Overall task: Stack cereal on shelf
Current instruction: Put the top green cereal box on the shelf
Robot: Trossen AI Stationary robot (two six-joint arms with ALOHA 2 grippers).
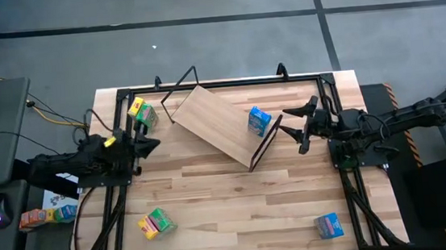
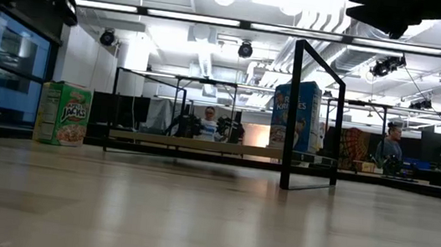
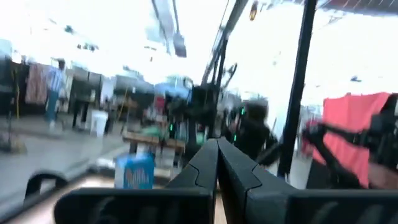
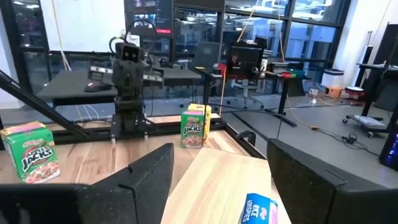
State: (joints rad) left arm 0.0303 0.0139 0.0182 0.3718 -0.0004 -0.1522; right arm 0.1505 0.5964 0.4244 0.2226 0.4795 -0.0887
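Overhead, the wooden table (image 1: 237, 196) shows the shelf (image 1: 219, 125) lying askew with one blue cereal box (image 1: 259, 121) on it, right gripper (image 1: 306, 125) spread wide beside it, left gripper (image 1: 150, 144) pinched shut at the left edge. Only that view catches the second blue box (image 1: 329, 226) at the front right corner. From table height, a green box (image 2: 62, 112) stands far left with people seated behind.

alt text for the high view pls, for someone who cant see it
Seen from above, a tilted wood shelf holds one blue cereal box, with the open right pincer just beside it. The shut left pincer moves at the table's left edge; other boxes lie scattered.
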